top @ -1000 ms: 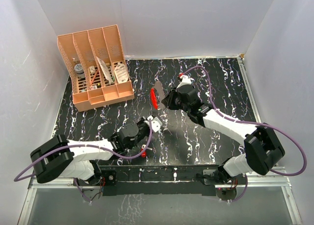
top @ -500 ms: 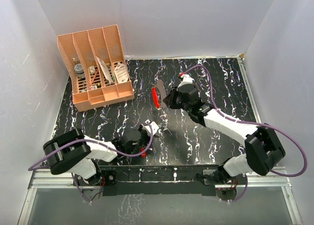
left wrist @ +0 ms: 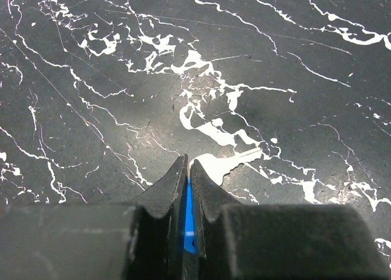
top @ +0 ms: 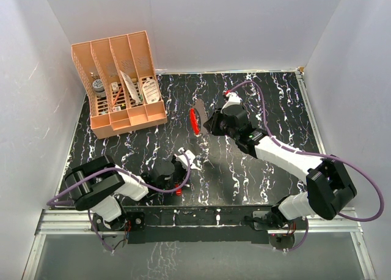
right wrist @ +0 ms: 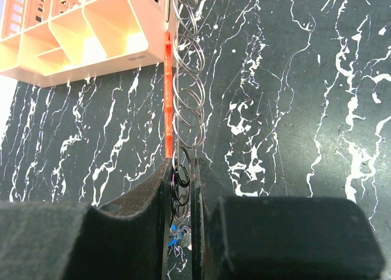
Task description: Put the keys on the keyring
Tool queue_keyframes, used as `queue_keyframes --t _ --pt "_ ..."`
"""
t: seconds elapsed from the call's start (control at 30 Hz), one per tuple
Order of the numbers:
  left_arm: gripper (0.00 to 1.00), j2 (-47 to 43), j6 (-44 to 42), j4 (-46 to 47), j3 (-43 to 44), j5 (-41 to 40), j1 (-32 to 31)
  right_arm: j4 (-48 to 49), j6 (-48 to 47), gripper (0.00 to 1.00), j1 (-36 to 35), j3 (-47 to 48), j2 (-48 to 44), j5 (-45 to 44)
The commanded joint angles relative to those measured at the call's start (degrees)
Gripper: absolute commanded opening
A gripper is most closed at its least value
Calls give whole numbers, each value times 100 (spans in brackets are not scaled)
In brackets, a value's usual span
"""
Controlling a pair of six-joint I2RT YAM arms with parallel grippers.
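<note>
My left gripper (left wrist: 188,161) is shut on the blue-headed key (left wrist: 190,214), low over the table. The key's silver blade (left wrist: 227,162) sticks out to the right of the fingertips. In the top view this gripper (top: 181,170) is at front centre, and the red-headed key (top: 178,192) lies on the table just in front of it. My right gripper (right wrist: 182,164) is shut on the keyring and holds it upright above mid-table. The keyring's red strip (right wrist: 168,96) and wire coils (right wrist: 186,78) rise from the jaws. It also shows in the top view (top: 194,120), left of that gripper (top: 203,122).
An orange desk organizer (top: 122,84) with several compartments holding small items stands at the back left; its corner shows in the right wrist view (right wrist: 85,29). White walls enclose the black marbled table (top: 275,103) on three sides.
My left arm has folded in, its elbow moving right and the gripper drawing slightly back toward the front with the blue key. The right gripper with the keyring has barely shifted.
</note>
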State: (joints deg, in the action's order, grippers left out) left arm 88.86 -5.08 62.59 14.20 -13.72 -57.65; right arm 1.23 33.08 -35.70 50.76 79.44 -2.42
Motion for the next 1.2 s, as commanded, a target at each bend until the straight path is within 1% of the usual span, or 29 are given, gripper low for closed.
queue_keyframes --t 0.0,0.03,0.27,0.33,0.4,0.5,0.63,1.0,1.17 --pt "8 -2 121 334 -54 115 61 333 -30 0 28 39 -249 -34" --pt "10 6 136 372 -69 109 76 341 -30 0 28 50 -245 -30" --pt "11 82 225 575 -209 62 111 336 -28 0 29 53 -227 -17" --pt "17 51 254 608 -259 11 117 338 -24 0 28 49 -227 -14" --pt "21 -9 245 612 -325 14 122 342 -21 0 29 40 -221 0" --pt "30 -131 220 801 -423 -7 125 351 -21 0 31 35 -212 11" --pt "34 -180 173 775 -460 42 165 366 -11 0 33 47 -200 48" --pt "33 181 83 1328 -529 446 384 361 -30 0 31 30 -201 41" --pt "33 354 106 1360 -442 703 456 353 -38 0 37 20 -218 22"
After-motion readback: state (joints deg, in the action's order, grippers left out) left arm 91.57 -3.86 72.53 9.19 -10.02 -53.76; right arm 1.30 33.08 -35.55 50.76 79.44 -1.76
